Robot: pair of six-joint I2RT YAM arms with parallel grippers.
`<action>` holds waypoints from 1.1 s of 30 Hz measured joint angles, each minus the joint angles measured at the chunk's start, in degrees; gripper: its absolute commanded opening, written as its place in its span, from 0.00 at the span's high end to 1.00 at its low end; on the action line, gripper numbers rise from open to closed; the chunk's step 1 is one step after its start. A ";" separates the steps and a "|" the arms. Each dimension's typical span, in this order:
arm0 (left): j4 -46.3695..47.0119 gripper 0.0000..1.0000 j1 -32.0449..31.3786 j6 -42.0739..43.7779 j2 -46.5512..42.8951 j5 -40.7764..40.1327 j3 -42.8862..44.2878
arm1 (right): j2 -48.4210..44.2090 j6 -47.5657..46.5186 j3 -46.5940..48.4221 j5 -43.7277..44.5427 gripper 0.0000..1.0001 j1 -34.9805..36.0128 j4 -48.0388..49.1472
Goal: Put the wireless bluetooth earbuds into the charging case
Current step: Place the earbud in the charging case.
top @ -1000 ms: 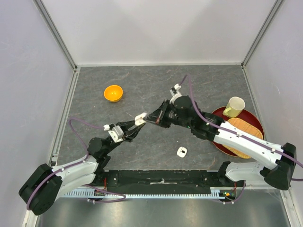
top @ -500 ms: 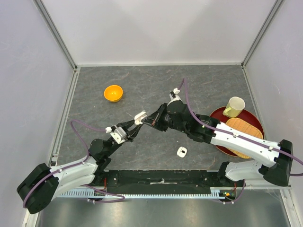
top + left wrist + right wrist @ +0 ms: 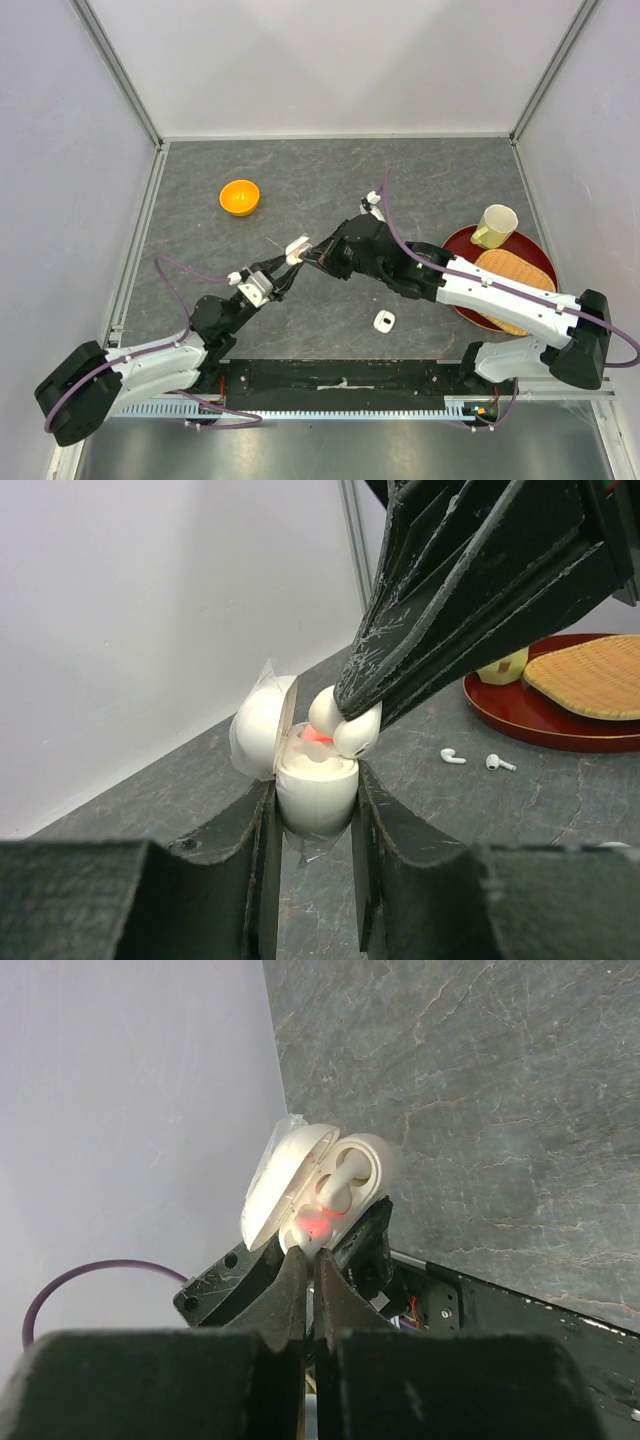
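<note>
Left wrist | earbud: glossy white, rounded | case: lid open

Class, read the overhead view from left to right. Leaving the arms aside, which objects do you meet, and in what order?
From the left: orange bowl → open charging case → small white case lying alone → red tray.

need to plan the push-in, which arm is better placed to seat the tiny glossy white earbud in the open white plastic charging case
Right. The right gripper pinches the white earbud right at the mouth of the open white charging case; the left gripper is shut on that case.
</note>
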 measured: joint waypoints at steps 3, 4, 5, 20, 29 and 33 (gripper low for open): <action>-0.02 0.98 -0.26 0.39 0.39 -0.83 -0.02 | 0.59 0.33 0.44 0.26 1.00 0.00 -0.26; -0.02 0.98 -0.35 0.57 0.63 -1.01 -0.04 | 0.81 0.35 0.61 0.28 1.00 0.00 -0.37; -0.02 0.98 -0.46 0.59 0.70 -0.98 -0.04 | 1.11 0.39 0.90 0.28 1.00 0.00 -0.42; -0.83 0.98 -2.32 2.32 1.42 -3.39 -0.07 | 2.78 1.57 1.44 0.02 1.00 0.00 -0.42; -1.60 0.98 -3.13 3.56 1.79 -5.51 -0.07 | 3.34 1.99 1.42 0.98 0.96 0.83 -0.48; -1.44 0.98 -3.48 4.20 1.88 -5.97 -0.07 | 3.34 2.25 1.40 1.44 0.89 0.98 -0.50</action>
